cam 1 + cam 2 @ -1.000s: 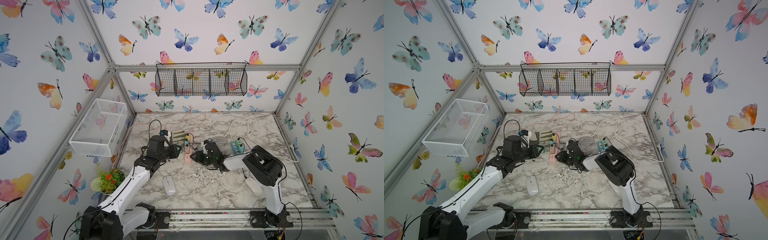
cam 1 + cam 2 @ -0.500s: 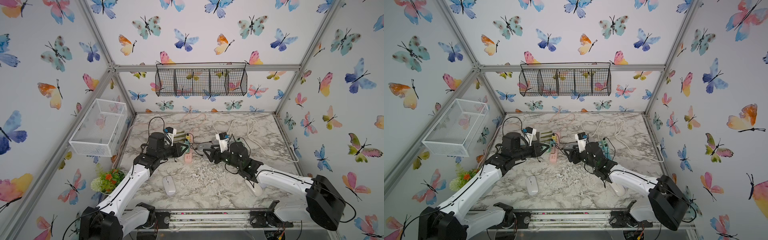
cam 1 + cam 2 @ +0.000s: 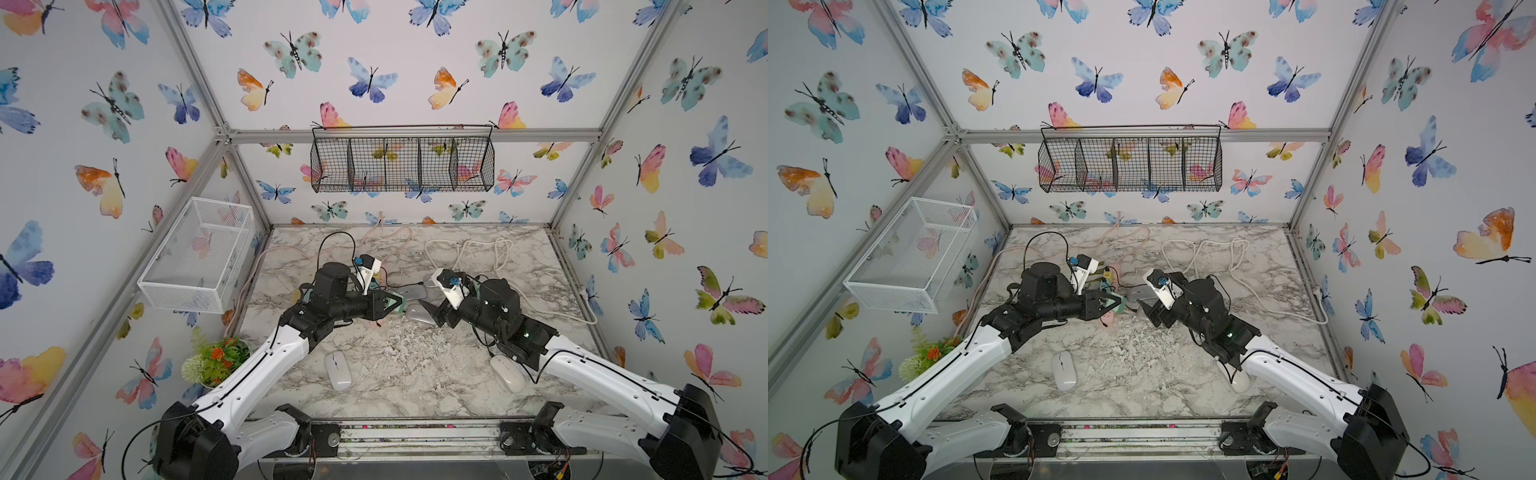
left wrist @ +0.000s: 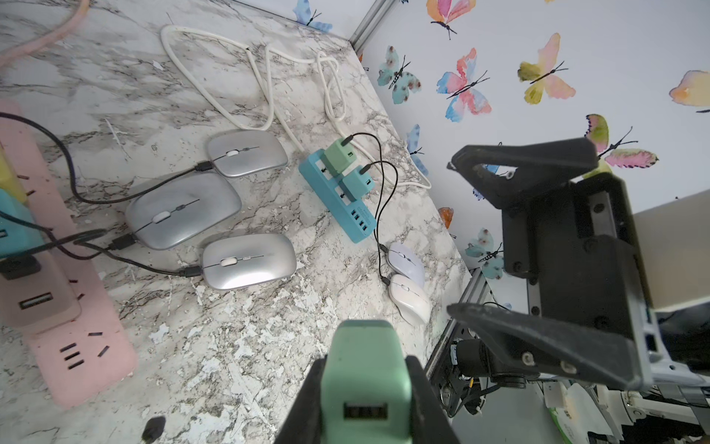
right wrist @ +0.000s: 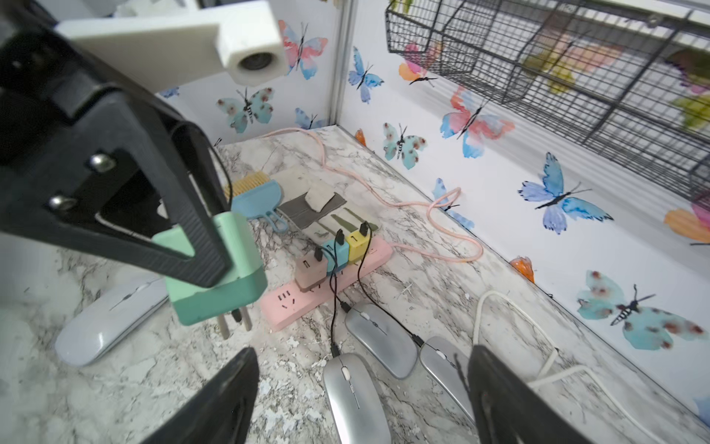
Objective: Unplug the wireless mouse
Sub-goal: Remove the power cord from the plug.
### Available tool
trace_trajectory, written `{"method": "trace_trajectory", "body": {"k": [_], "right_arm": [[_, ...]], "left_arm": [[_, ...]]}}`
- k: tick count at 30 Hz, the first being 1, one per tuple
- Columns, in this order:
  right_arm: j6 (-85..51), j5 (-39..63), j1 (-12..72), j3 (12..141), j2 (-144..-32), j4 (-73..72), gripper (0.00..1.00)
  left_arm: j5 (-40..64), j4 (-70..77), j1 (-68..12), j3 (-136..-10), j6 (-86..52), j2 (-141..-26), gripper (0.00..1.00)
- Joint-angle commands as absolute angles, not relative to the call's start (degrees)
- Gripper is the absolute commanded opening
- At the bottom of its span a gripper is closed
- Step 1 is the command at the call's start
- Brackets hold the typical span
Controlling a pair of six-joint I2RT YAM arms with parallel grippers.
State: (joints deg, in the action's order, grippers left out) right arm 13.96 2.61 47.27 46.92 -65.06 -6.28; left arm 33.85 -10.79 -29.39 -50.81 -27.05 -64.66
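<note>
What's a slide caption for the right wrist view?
Left gripper holds a green charger, prongs free, beside the pink strip; right gripper, jaws open, faces three silver mice.

In both top views, 2 arms are seen stretched toward mid-frame, the left arm [image 3: 266,357] from the lower left corner and the right arm [image 3: 602,374] from the lower right. The left gripper [image 3: 392,301] is clamped on a green adapter [image 5: 215,276]. The right gripper [image 5: 361,351] is pointed at it, jaws spread wide.
</note>
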Motion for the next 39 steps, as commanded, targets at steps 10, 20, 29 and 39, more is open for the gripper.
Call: {"method": "trace_trajectory", "body": {"k": [10, 20, 29, 39], "right_arm": [[27.2, 1.7, 55.5, 52.2, -71.5, -6.2, 0.84], [26.1, 1.8, 56.3, 53.4, -75.7, -12.0, 0.68], [25.7, 1.9, 56.8, 54.1, -77.5, -14.0, 0.56], [24.8, 1.2, 57.0, 53.6, -77.9, -14.0, 0.36]], "left_arm": [[37.3, -7.1, -29.8, -50.4, -28.2, -64.3, 0.00], [38.0, -6.7, -29.8, -50.1, -28.5, -64.3, 0.00], [38.3, -6.4, -30.0, -49.8, -28.5, -64.9, 0.00], [37.6, -6.1, -30.1, -49.7, -28.4, -63.8, 0.00]]}}
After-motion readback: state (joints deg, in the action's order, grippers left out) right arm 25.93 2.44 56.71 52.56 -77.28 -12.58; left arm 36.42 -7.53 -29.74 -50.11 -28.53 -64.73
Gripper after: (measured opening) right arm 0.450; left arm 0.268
